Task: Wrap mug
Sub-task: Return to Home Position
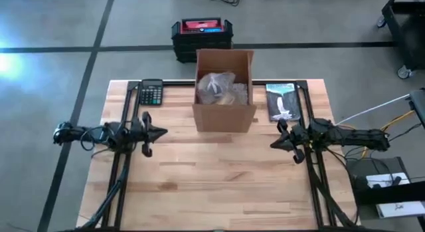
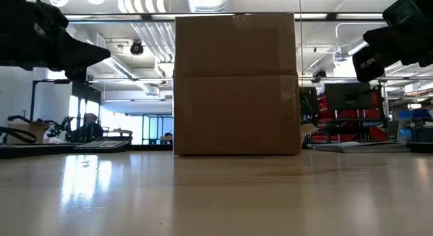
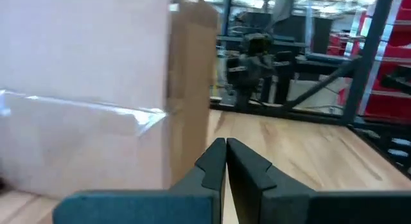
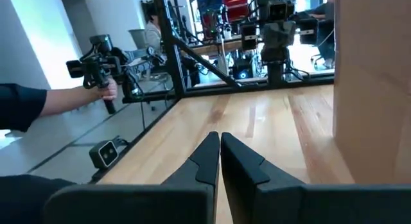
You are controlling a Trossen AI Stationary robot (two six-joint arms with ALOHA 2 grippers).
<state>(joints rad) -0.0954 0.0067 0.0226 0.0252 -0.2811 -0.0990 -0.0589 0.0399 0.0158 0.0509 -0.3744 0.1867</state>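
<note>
1. Left gripper (image 1: 163,132) is closed, its two fingers pressed together into a point and holding nothing. It hangs over the left side of the table (image 1: 219,185), aimed inward, near the front left corner of the cardboard box (image 1: 224,119) but apart from it.
2. The right gripper (image 1: 273,144) is likewise closed and empty. It points inward from the right side, near the box's front right corner without touching it.
3. Both arms lie stretched roughly level. In the low view both are clear of the wood.
4. The wrapped mug (image 1: 216,88), seen only as a bubble-wrap bundle, lies inside the open-topped box, toward its left half.
5. The box stands upright at the middle of the table's far half. A calculator (image 1: 151,92) lies to its left and a dark printed packet (image 1: 282,101) to its right.
6. Beyond the far edge, a black-and-red case (image 1: 202,34) sits on the floor.
</note>
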